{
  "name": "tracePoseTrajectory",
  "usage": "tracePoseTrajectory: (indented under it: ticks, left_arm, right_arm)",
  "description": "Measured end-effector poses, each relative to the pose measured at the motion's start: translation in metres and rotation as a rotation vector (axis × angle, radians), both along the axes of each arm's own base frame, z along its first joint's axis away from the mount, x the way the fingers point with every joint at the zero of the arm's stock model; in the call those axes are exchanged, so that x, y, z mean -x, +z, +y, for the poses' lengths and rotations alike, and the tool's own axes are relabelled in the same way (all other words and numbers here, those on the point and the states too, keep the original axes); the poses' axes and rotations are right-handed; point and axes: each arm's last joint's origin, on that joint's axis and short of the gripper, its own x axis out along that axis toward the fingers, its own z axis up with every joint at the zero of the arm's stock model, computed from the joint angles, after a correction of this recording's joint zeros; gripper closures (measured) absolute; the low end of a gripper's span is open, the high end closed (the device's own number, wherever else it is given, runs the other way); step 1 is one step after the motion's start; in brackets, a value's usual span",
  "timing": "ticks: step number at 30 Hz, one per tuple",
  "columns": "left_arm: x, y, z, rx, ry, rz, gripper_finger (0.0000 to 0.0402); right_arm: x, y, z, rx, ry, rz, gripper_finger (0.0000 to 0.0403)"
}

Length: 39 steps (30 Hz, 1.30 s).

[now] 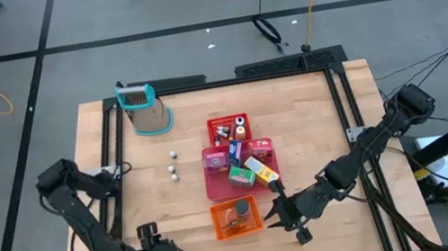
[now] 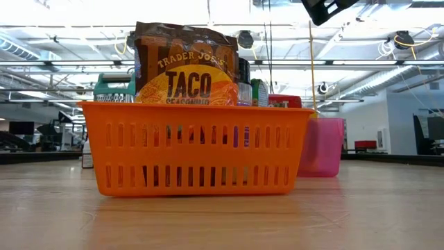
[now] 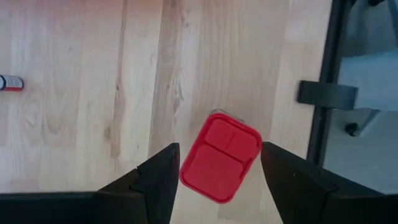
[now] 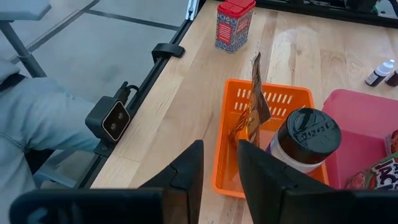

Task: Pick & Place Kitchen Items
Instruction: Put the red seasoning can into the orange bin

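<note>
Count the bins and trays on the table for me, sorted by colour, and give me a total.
red basket: 1
pink tray: 1
orange basket: 1
Total: 3

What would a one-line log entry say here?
left gripper: open over red tin | right gripper: empty, above orange basket
</note>
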Motion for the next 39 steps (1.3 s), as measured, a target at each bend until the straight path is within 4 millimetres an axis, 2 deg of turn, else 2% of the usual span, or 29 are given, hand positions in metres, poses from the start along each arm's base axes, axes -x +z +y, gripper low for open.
tracePoseTrajectory:
  ticks: [11, 23, 30, 35, 39]
  left_arm:
    - [-0.006, -0.025, -0.01, -0.043, 0.038, 0.065, 0.0176]
    - [-0.007, -0.026, -0.011, -0.028, 0.095, 0.061, 0.0174]
    - [-0.007, -0.026, -0.011, -0.028, 0.106, 0.057, 0.0139]
    - [-0.004, -0.025, -0.013, -0.05, 0.02, 0.056, 0.0117]
    - [0.0, -0.025, -0.015, -0.084, -0.071, 0.038, 0.0116]
  right_arm:
    - [0.0, 0.0, 0.0, -0.012, -0.007, 0.004, 0.0314]
    - [0.0, 0.0, 0.0, -0.012, -0.007, 0.004, 0.0314]
    - [0.0, 0.0, 0.0, -0.012, -0.007, 0.004, 0.0314]
    - [0.0, 0.0, 0.0, -0.012, -0.007, 0.004, 0.0314]
    - [0.0, 0.0, 0.0, -0.012, -0.007, 0.004, 0.0314]
